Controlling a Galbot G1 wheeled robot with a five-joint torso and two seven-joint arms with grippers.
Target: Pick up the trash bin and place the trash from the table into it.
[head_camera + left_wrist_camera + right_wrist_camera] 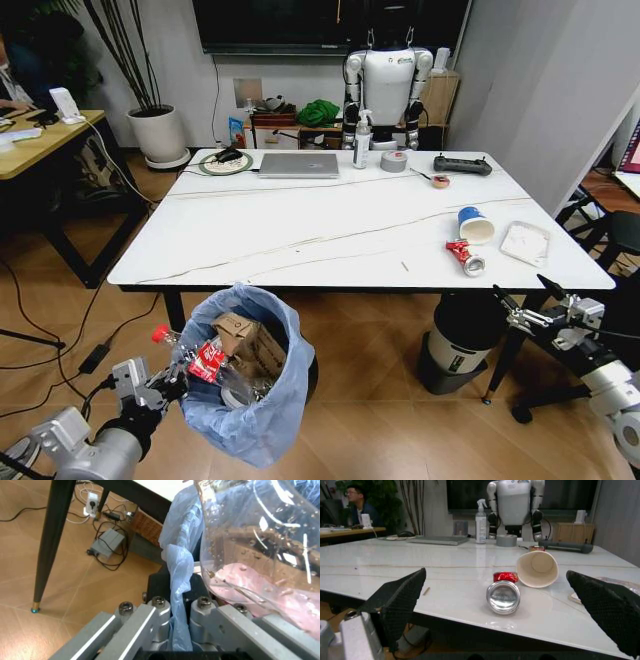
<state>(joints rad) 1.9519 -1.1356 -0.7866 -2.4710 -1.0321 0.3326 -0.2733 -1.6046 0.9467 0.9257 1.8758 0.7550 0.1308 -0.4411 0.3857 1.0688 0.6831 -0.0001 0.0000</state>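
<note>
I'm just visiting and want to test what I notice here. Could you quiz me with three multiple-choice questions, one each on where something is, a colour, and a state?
1. Where is the trash bin?
A. on the table
B. held up by the left gripper in front of the table's near edge
C. beside the potted plant

2. What colour is the outside of the paper cup lying on the table?
A. blue
B. green
C. yellow

3. How are the right gripper's fingers?
A. shut on the can
B. shut on nothing
C. spread open

Answers: 1 B, the head view shows it there, clamped at its bag-lined rim; 2 A, its side is blue in the head view; 3 C, both black fingers stand wide apart, facing the can.
</note>
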